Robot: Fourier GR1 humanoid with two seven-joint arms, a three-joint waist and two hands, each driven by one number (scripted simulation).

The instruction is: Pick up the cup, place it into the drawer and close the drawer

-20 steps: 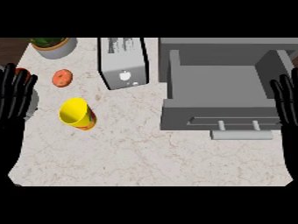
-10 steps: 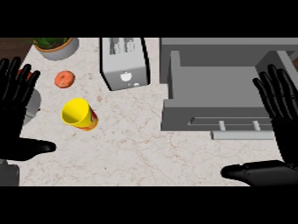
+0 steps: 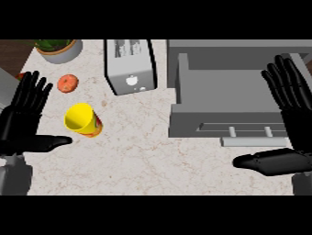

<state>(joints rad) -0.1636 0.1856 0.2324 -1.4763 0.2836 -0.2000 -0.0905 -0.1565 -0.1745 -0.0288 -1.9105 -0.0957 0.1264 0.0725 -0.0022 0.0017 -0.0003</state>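
Observation:
A yellow cup (image 3: 82, 120) with an orange-red base stands upright on the marble counter, left of centre. My left hand (image 3: 19, 121) stands open just left of the cup, fingers straight up, thumb pointing toward it, not touching. The grey drawer (image 3: 220, 124) is pulled open at the right, its inside bare, its handle (image 3: 257, 141) at the front. Over the drawer's right edge my right hand (image 3: 301, 117) is held open, thumb stretched left below the handle.
A grey toaster (image 3: 130, 66) stands behind the cup, beside the drawer. A small orange fruit (image 3: 68, 83) lies left of the toaster. A potted plant (image 3: 59, 49) sits at the back left corner. The counter goes on left past my left forearm.
Both hands have come further up into view and inward over the second; the left now stands closer to the cup, the right over the drawer's right side. The cup has not moved.

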